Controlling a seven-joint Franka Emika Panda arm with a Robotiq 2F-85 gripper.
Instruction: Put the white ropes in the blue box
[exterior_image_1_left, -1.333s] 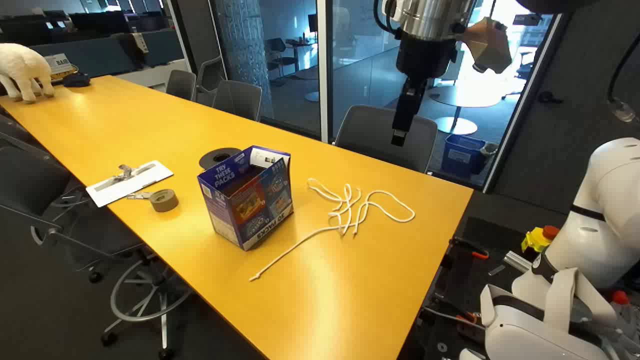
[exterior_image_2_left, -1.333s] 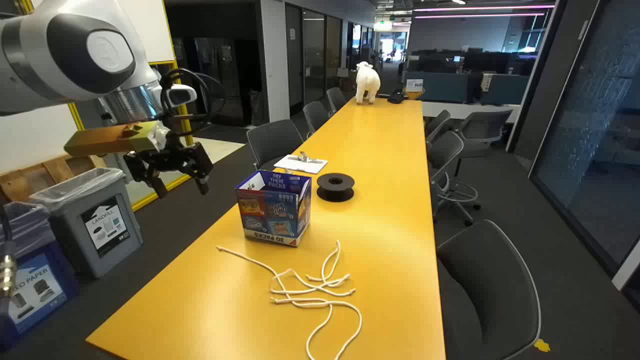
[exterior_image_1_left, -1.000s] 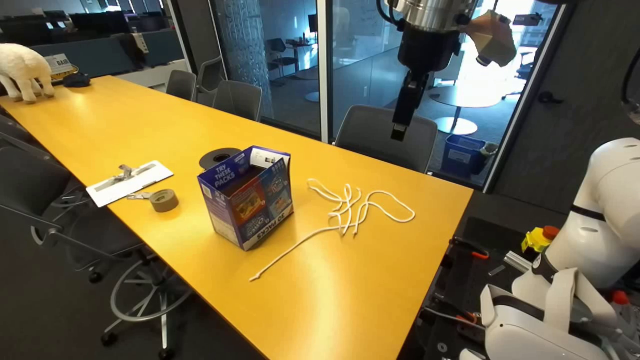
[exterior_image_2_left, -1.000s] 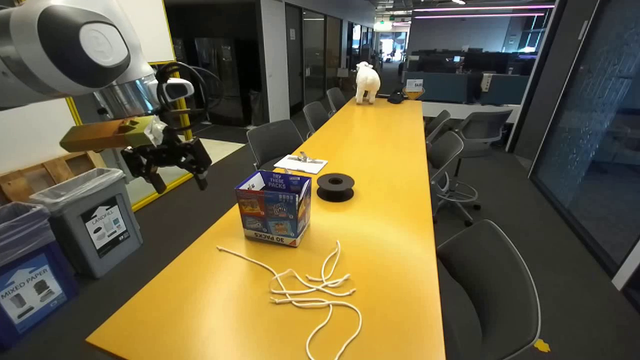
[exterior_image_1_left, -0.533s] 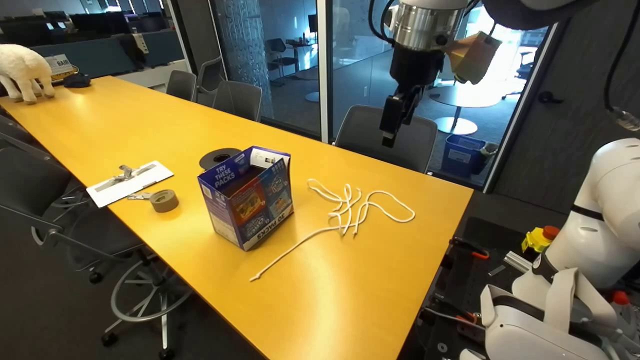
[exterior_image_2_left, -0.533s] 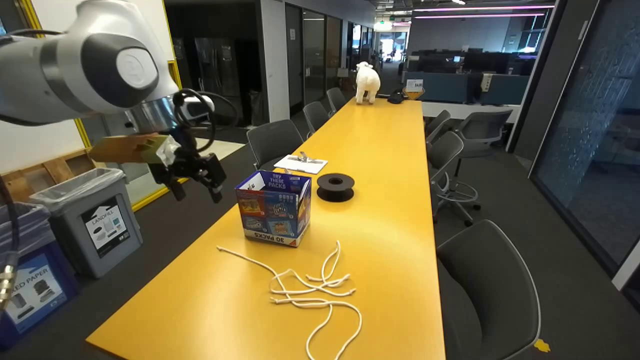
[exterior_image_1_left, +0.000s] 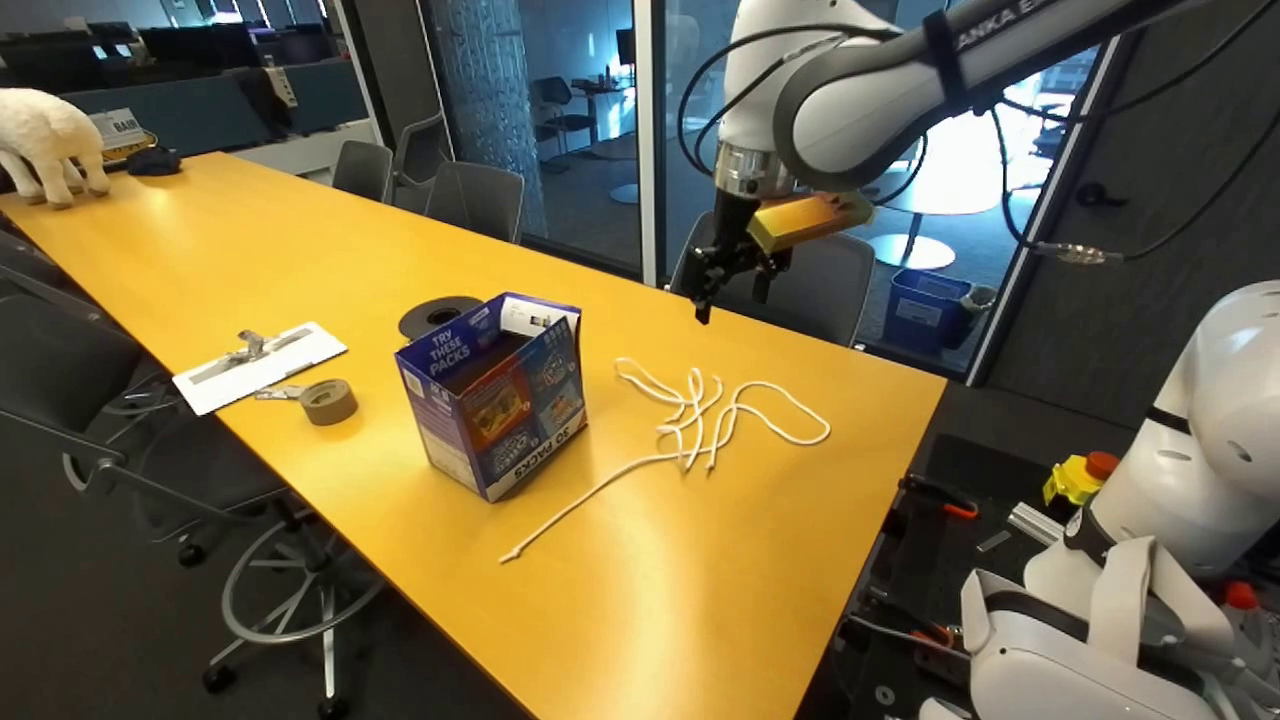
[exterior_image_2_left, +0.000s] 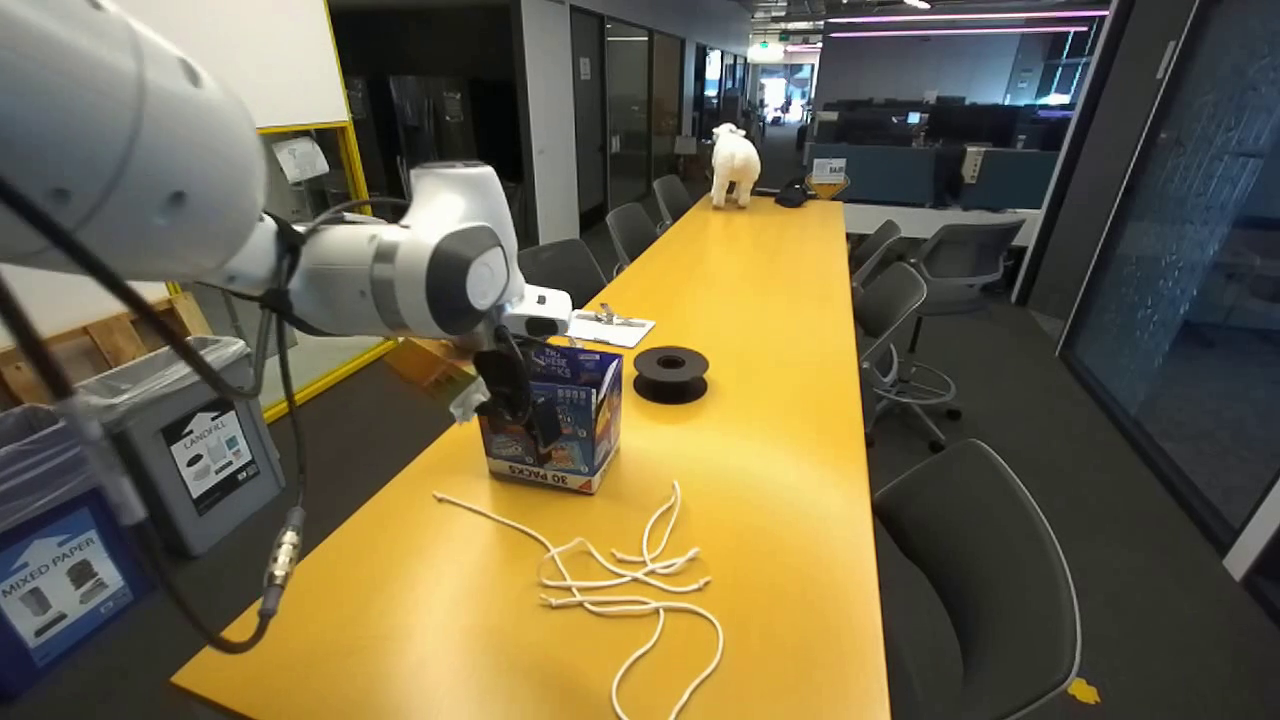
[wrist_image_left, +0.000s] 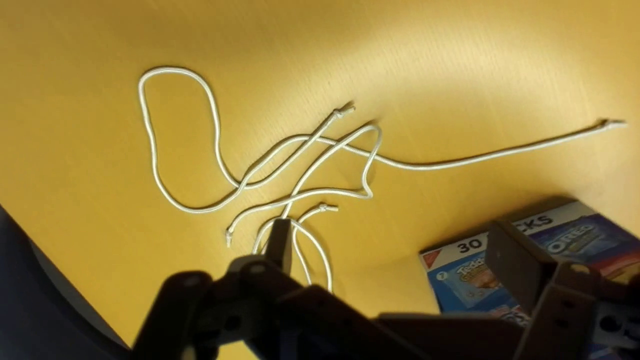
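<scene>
One bent arm points its widely parted jaws downward above the table.

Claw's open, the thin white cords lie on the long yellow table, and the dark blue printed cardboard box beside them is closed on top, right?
Not quite: the blue box is open on top; an exterior view shows its inside. The rest holds: claw open, white cords on the yellow table.

In the wrist view, the jaws hide a part of the white ropes and of the blue box (also cut by the right edge). In an exterior view, the lower edge cuts one rope loop.
</scene>
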